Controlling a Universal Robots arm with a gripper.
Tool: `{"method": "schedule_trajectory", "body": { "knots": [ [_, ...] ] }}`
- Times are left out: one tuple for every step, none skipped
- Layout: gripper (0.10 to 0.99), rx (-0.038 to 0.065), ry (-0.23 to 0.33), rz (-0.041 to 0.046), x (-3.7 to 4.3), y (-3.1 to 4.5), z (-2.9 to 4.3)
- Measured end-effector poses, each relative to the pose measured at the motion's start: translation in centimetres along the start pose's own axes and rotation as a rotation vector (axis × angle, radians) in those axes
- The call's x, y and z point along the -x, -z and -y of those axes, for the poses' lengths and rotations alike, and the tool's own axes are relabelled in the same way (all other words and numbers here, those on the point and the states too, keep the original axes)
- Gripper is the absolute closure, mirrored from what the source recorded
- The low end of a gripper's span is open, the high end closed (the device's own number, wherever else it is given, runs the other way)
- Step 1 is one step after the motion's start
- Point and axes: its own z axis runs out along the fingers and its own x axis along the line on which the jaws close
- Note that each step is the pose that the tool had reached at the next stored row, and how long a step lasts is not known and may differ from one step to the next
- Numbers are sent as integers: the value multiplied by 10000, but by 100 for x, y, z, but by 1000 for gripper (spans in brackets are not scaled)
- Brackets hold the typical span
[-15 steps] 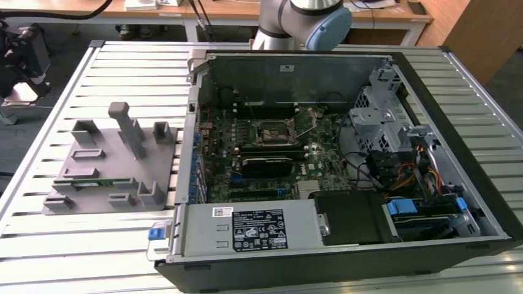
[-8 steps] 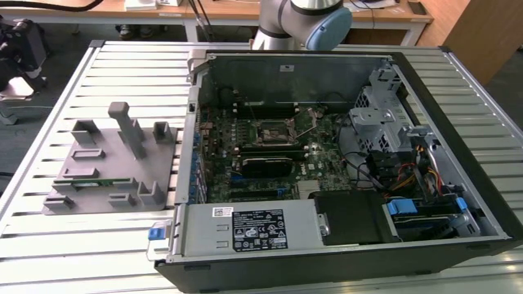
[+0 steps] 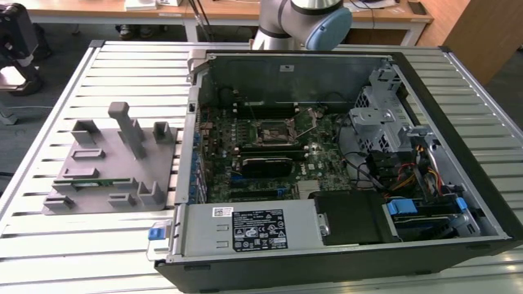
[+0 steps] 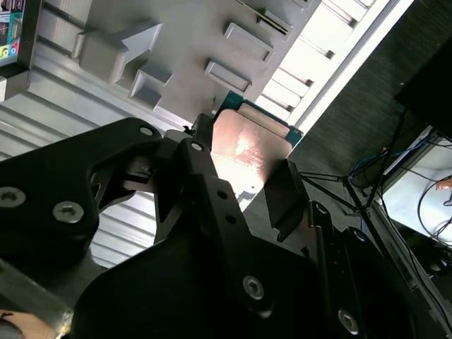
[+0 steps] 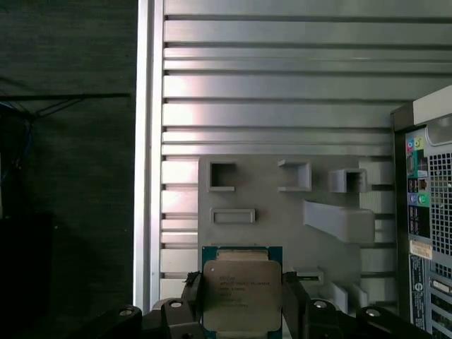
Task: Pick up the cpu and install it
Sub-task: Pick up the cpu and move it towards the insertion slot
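Two black fingers (image 5: pixel 192 305) of the gripper (image 5: pixel 242 314) are clamped on opposite edges of the cpu (image 5: pixel 242 286), which is held flat between them. The first wrist view looks onto its silvery top with a green rim. The second wrist view looks onto its tan underside (image 4: pixel 248 150), where the gripper (image 4: pixel 244 185) pinches two sides and leaves the other two edges free. Beyond the chip lies the grey tray (image 5: pixel 282 219) of moulded pockets and posts, and the chip overlaps the tray's border rather than any pocket. Past the tray, bare slats of the table (image 5: pixel 282 85) run out to a bright edge rail (image 5: pixel 145 141) with dark floor (image 5: pixel 70 176) beyond it. The computer case (image 5: pixel 431 233) stands on the tray's opposite side. Reading the exterior view as a clock face centred on the open computer case (image 3: pixel 457 202), the tray (image 3: pixel 90 205) sits at nine o'clock, just beside the case wall, with a green memory stick (image 3: pixel 98 182) lying in it. Open table (image 3: pixel 73 257) lies at six o'clock of the tray. Inside the case, the socket (image 3: pixel 272 131) sits near the board's middle, with a black block (image 3: pixel 263 164) just beside it at six o'clock and a grey drive cage (image 3: pixel 383 113) at three. The power supply (image 3: pixel 253 229) lines the six o'clock wall, and the arm (image 3: pixel 298 21) stands at twelve o'clock.
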Motion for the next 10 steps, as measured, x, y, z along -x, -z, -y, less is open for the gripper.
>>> {"method": "schedule_trajectory", "body": {
  "knots": [
    [549,0,0,1,0,24,-4],
    [549,1,-2,2,0,45,-10],
    [549,1,-1,1,0,66,-12],
    [549,1,0,1,1,88,-15],
    [549,0,0,0,1,112,-17],
    [549,0,0,0,1,135,-20],
    [549,1,0,1,1,155,-23],
    [549,1,0,1,1,173,-25],
    [549,1,0,1,2,190,-27],
    [549,0,-1,1,1,202,-29]
  ]
}}
